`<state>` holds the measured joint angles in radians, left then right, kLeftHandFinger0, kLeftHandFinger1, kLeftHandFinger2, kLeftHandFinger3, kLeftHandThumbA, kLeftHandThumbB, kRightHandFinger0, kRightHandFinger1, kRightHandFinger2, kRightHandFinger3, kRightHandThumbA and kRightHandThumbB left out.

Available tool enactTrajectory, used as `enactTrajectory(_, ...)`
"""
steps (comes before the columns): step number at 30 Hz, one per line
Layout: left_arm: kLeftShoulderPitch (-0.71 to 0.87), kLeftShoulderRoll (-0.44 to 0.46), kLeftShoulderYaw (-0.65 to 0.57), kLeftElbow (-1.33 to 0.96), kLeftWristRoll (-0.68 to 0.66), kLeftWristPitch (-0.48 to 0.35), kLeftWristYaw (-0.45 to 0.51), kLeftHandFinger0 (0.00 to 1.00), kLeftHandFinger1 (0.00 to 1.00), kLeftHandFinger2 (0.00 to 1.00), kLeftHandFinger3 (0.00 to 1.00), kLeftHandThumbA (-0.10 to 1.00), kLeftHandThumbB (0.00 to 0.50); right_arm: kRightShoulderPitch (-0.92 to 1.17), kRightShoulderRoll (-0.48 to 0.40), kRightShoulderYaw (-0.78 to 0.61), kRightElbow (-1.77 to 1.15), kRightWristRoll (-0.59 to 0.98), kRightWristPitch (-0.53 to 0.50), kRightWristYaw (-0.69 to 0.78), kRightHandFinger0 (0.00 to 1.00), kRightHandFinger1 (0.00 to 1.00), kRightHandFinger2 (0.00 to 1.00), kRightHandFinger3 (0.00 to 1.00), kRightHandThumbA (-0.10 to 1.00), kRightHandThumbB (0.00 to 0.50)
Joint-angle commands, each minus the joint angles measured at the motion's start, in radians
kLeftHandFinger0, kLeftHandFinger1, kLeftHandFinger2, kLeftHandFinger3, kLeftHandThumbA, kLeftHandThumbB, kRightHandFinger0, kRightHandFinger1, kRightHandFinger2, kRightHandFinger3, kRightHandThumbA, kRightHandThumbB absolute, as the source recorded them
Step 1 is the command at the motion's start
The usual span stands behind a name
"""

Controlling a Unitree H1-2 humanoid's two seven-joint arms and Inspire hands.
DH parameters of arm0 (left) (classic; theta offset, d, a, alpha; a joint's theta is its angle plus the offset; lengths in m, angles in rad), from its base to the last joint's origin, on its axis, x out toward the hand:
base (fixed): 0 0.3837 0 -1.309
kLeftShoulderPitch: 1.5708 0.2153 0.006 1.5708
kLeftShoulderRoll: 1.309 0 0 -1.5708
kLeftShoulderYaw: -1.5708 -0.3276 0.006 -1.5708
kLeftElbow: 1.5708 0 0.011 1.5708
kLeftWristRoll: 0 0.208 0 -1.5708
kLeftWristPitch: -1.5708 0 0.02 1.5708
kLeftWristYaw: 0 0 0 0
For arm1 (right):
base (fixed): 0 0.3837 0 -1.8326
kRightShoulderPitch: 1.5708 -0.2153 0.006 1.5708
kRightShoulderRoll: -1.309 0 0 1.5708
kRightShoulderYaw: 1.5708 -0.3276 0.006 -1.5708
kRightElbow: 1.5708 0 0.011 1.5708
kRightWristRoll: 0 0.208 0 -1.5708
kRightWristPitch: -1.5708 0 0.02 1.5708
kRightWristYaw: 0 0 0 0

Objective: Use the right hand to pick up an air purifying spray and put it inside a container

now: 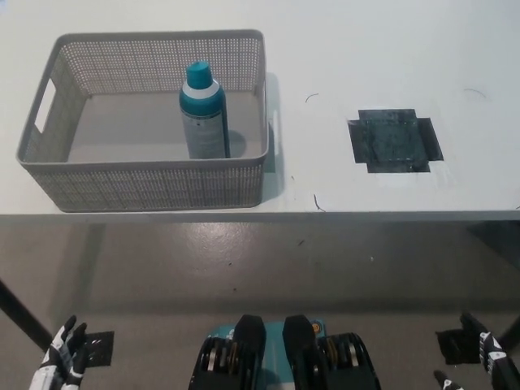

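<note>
Hanging low at the picture's bottom left, below the table's front edge, the white left hand (58, 361) holds nothing, its fingers spread. Up on the white table (382, 57), a grey mesh container (146, 188) sits at the left end, its front wall close to the front edge. Inside it the air purifying spray (204, 114) stands upright on the container's floor, teal cap up, long axis vertical, right of the container's middle and nearer its right wall than its left. Open floor shows inside the container to the can's left. Right of the container the surface runs bare to a dark square patch (395, 140) toward the right end, with a few thin dark marks near the front edge. At the bottom right corner of the picture, well below the table and well apart from the can, the black right hand (493, 359) is only partly in view; it is wide open.
</note>
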<state>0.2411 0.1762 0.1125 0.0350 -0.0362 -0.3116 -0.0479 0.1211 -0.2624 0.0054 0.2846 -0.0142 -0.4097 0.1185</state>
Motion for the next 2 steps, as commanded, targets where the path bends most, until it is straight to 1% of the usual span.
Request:
enactTrajectory(1,-0.018,0.006,0.008,0.003,0.008,-0.033,0.008,1.00,1.00,1.00,1.00,0.87,0.448,-0.019,-0.016,-0.005,-0.009,0.013,-0.060,0.016,1.00,1.00,1.00,1.00,0.71,0.448)
enactTrajectory(2,-0.018,0.006,0.008,0.003,0.008,-0.033,0.008,1.00,1.00,1.00,1.00,0.87,0.448,-0.019,-0.016,-0.005,-0.009,0.013,-0.060,0.016,1.00,1.00,1.00,1.00,0.71,0.448)
